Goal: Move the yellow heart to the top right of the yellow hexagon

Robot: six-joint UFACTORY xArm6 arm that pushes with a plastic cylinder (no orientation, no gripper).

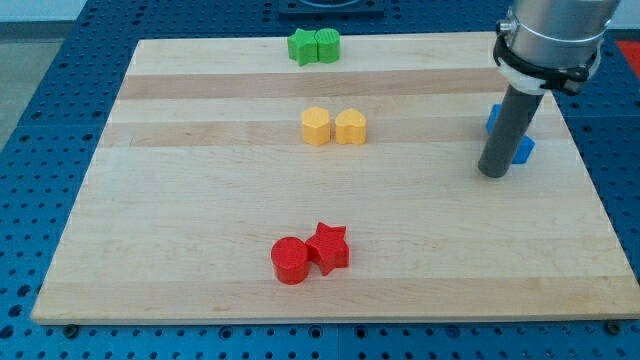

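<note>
Near the middle of the pale wooden tabletop (200, 200), toward the view's top, the yellow plastic heart block (350, 127) sits directly to the view's right of the yellow plastic hexagon block (316, 127), the two touching side by side. Taking that hexagon as the landmark: a green star-shaped block (302, 47) and a rounded green block (327, 45) touch each other above it at the view's top edge; a red cylinder block (290, 260) and a red star block (328, 247) touch each other well below it. Far to its right, my tip (493, 173) rests on the wood, the dark rod partly hiding two blue blocks (522, 150) whose shapes I cannot make out. No fingers exist here; the rod holds nothing.
</note>
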